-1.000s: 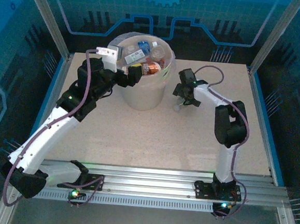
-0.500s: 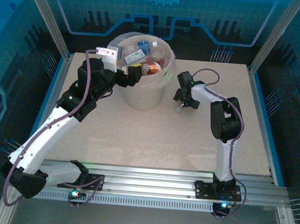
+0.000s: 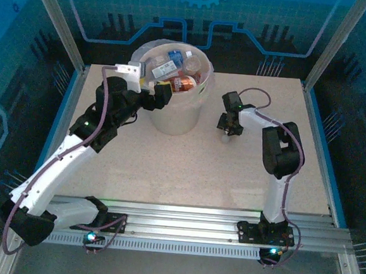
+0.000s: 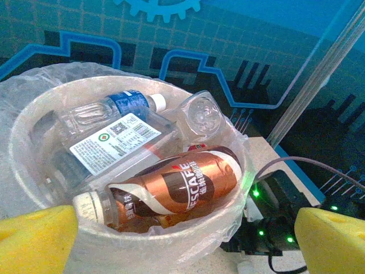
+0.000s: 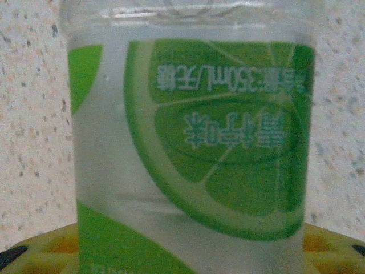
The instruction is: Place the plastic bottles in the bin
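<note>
The bin (image 3: pixel 174 116) stands at the back of the table and holds several plastic bottles: a copper-labelled one (image 4: pixel 182 182), a clear one with a blue label (image 4: pixel 117 128) and a clear crushed one (image 4: pixel 201 113). My left gripper (image 3: pixel 162 92) hovers open at the bin's near-left rim, its yellow pads (image 4: pixel 35 240) wide apart with nothing between them. To the right of the bin, my right gripper (image 3: pixel 227 129) is down at the table, shut on a clear bottle with a green lime label (image 5: pixel 188 142). Its yellow pads (image 5: pixel 40 245) sit against the bottle's sides.
The bin's clear bag liner (image 4: pixel 171 242) drapes over its rim. Aluminium frame posts (image 3: pixel 59 22) and blue panels wall the table on three sides. Open tabletop (image 3: pixel 187 169) lies in front of the bin, between the two arms.
My right gripper shifted slightly right, came down over the green-labelled bottle and closed its jaws on it. My left gripper drew back a little from the bin and stayed open.
</note>
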You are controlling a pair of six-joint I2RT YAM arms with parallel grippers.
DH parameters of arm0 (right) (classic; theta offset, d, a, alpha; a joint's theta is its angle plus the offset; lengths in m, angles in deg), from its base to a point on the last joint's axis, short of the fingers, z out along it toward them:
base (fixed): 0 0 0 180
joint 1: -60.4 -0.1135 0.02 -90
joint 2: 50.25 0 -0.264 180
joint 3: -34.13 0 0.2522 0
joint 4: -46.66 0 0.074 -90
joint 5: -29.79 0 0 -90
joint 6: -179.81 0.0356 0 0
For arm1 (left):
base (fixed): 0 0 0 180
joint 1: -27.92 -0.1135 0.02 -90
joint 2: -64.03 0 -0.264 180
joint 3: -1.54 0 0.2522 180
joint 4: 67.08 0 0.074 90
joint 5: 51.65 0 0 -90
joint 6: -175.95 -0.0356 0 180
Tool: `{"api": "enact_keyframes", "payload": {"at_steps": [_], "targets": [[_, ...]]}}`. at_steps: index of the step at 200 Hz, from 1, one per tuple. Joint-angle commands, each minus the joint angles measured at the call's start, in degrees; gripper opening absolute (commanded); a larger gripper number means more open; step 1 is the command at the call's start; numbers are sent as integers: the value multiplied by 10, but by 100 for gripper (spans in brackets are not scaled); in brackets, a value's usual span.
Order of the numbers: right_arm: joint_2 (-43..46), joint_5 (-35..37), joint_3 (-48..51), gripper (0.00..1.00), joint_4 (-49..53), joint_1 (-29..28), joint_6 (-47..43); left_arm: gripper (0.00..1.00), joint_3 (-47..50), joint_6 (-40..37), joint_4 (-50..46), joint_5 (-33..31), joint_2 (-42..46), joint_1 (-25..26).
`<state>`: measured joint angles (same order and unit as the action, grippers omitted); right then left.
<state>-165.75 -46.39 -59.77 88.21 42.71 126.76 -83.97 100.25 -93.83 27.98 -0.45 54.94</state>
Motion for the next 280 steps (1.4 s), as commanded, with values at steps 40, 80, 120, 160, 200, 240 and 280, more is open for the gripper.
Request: {"api": "enact_keyframes", "payload": {"at_steps": [40, 80, 120, 160, 200, 240, 280], "targets": [[221, -52, 96, 36, -18, 10, -54, 99, 25, 47, 36, 6, 48, -4], [364, -142, 147, 35, -54, 8, -90, 99, 11, 70, 34, 78, 30, -4], [490, -225, 197, 35, -121, 0, -112, 99, 3, 118, 78, 185, -15, -2], [568, -257, 230, 35, -174, -29, -137, 99, -17, 157, 130, 254, -80, 24], [585, -253, 223, 35, -176, -52, -148, 99, -70, 148, 137, 287, -146, 71], [581, -248, 214, 35, -178, -70, -157, 99, -111, 139, 130, 292, -193, 102], [578, -243, 209, 35, -180, -88, -164, 99, -150, 128, 106, 284, -231, 118]]}}
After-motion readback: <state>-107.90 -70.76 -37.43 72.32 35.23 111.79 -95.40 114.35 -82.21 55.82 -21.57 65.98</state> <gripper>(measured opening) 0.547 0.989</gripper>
